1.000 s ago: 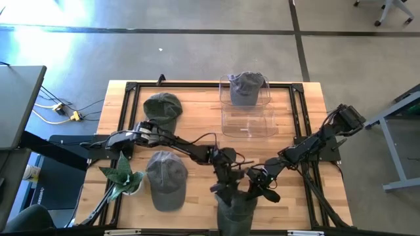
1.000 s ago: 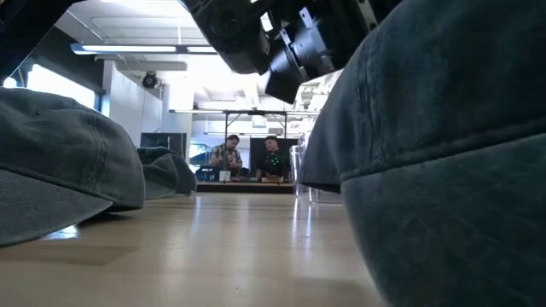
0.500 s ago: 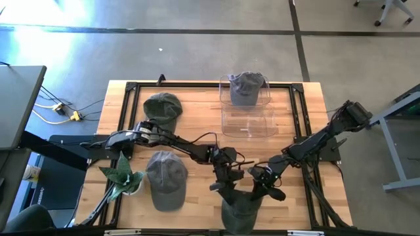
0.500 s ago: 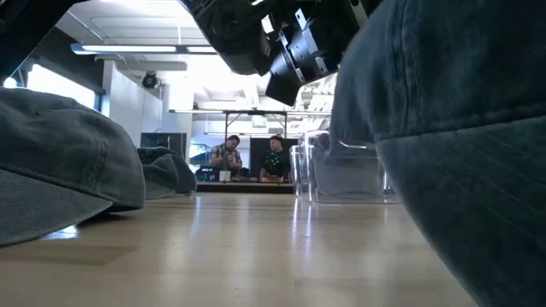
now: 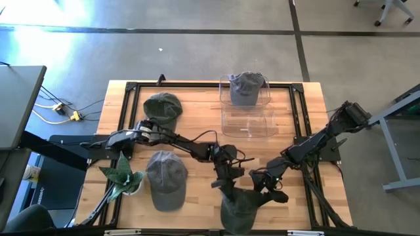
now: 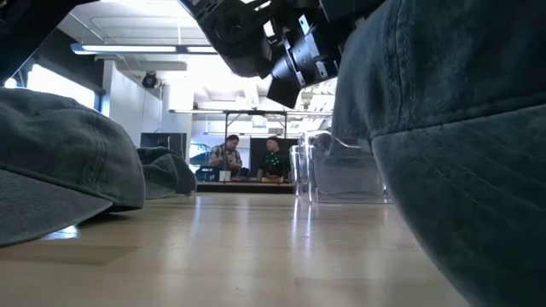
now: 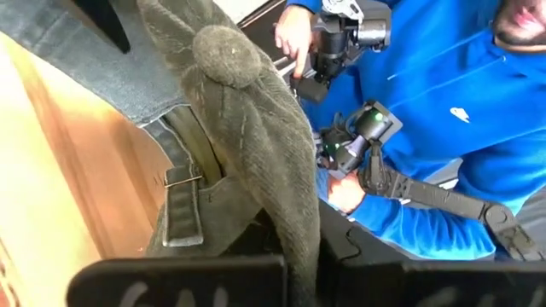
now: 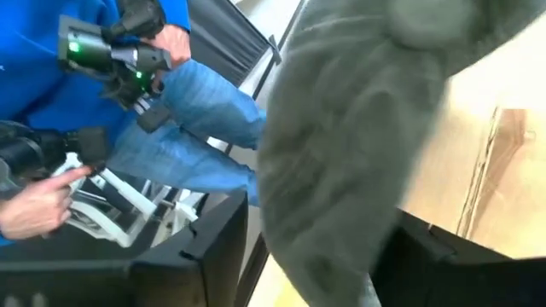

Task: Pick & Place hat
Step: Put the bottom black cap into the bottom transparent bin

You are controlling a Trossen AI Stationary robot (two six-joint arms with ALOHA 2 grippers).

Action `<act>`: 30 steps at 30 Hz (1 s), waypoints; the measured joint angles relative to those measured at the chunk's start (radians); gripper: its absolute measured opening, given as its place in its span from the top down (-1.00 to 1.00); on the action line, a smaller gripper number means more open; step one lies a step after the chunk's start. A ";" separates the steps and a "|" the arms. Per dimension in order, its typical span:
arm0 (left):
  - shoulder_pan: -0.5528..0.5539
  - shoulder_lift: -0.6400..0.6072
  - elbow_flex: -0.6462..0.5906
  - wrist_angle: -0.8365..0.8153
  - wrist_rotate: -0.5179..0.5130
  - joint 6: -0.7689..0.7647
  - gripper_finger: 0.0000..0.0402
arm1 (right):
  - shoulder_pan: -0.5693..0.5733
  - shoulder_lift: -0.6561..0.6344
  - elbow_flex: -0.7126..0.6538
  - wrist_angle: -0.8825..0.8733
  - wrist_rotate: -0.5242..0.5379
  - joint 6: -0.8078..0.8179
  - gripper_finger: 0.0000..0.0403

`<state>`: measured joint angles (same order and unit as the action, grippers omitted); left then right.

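Observation:
A grey-green hat point(image 5: 237, 208) sits at the middle of the table's near edge and fills the right of the low view point(image 6: 452, 128). My left gripper point(image 5: 226, 185) reaches it from the far left and is shut on its crown. My right gripper point(image 5: 269, 190) stands at the hat's right side. Its fingers are spread, with hat cloth point(image 8: 341, 170) between them. I cannot tell whether they touch it. In the left wrist view the hat's top button point(image 7: 226, 51) and back strap with buckle point(image 7: 183, 183) show. My left gripper pinches a raised fold of the crown cloth point(image 7: 294, 230) between its two fingers, beside the back strap opening. The fingers come almost level from the table's far side. The crown stands up from the hold; whether the hat's underside rests on the table is hidden.
Two more hats lie on the left half, one far point(image 5: 163, 107) and one near point(image 5: 166, 178). Another hat point(image 5: 247, 87) sits in a clear box at the far middle, with an open clear bin point(image 5: 248, 122) before it. A small plant point(image 5: 121, 176) stands at the left. A person in blue sits past the near edge.
My left gripper has shut on the hat's crown. My right gripper's fingers have spread apart and drawn slightly toward the table's right. The hat has shifted slightly to the right, uncovering the clear bin in the low view.

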<state>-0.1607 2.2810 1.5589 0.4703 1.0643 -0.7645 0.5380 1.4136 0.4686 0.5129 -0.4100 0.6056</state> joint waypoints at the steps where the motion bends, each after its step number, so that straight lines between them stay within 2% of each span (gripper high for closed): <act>1: 0.003 0.000 0.000 -0.001 0.000 -0.002 0.97 | 0.005 0.000 0.000 0.001 0.004 -0.008 0.00; 3: 0.005 0.000 0.000 -0.001 0.000 -0.007 0.98 | 0.012 0.000 0.000 0.010 0.010 -0.008 0.11; 5: 0.011 -0.015 -0.003 -0.013 0.005 -0.012 0.99 | 0.015 0.000 0.000 0.021 0.009 0.008 0.34; 8: 0.011 -0.035 0.001 0.007 0.020 -0.021 0.99 | 0.015 0.000 0.000 0.037 -0.010 0.045 0.80; 10: 0.010 -0.035 0.001 0.001 0.033 -0.032 0.99 | 0.015 -0.002 0.000 0.043 -0.035 0.052 0.93; 13: 0.010 -0.054 -0.003 -0.018 0.055 -0.035 0.99 | 0.018 -0.002 0.000 0.052 -0.091 0.100 0.85; 16: 0.008 -0.065 0.002 -0.025 0.071 -0.030 0.99 | 0.038 -0.003 0.001 0.061 -0.156 0.121 0.87; 19: -0.003 -0.076 -0.003 -0.031 0.046 -0.029 0.99 | 0.051 -0.003 0.001 0.060 -0.122 0.115 0.97; 21: -0.005 -0.086 0.001 -0.024 0.038 -0.029 0.99 | 0.048 -0.003 0.001 0.064 -0.072 0.136 0.96; 25: -0.005 -0.083 -0.001 -0.037 0.037 -0.037 1.00 | 0.024 -0.003 0.000 0.076 -0.047 0.180 0.75; 30: -0.005 -0.083 -0.001 -0.033 0.030 -0.052 1.00 | 0.000 -0.003 0.000 0.130 -0.043 0.203 0.33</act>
<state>-0.1654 2.1983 1.5578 0.4373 1.0941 -0.8169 0.5376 1.4105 0.4683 0.6427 -0.4530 0.8088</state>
